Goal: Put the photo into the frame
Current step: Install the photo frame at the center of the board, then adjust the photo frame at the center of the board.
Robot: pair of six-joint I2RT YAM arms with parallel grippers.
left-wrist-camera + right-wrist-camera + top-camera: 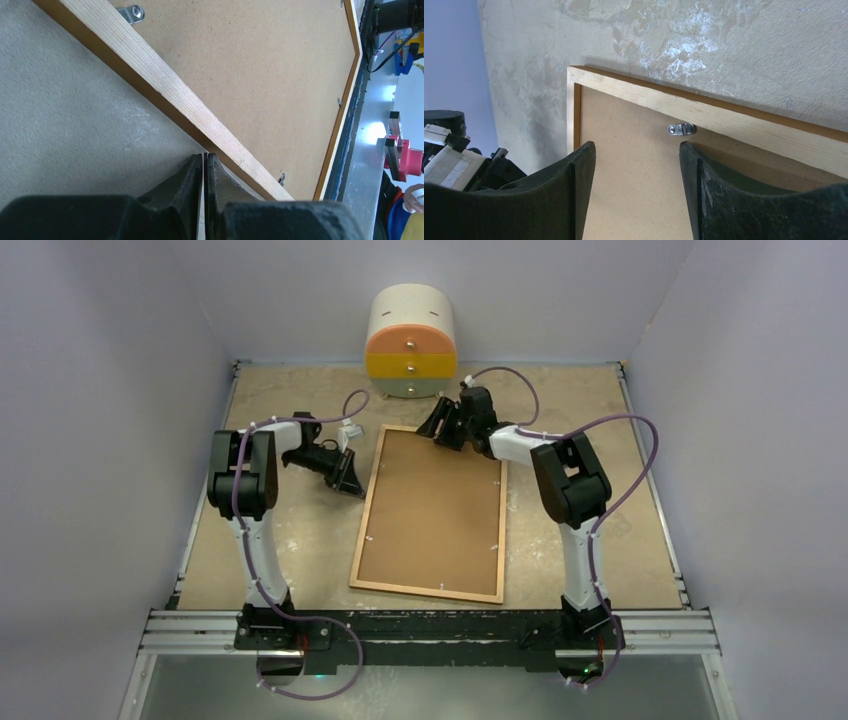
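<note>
right gripper (jaws apart) hangs over a clip on the frame, left gripper pinched shut on nothing just beside it, so a sloppy nudge could skid it.

A tan counter, scuffed with pale patches, is seen. At its middle a wooden frame is laid flat, back upward, slightly skewed to the edges, with a brown backing board seated inside it. At the middle of the far edge a round cream, orange and yellow drawer unit is set.
</note>
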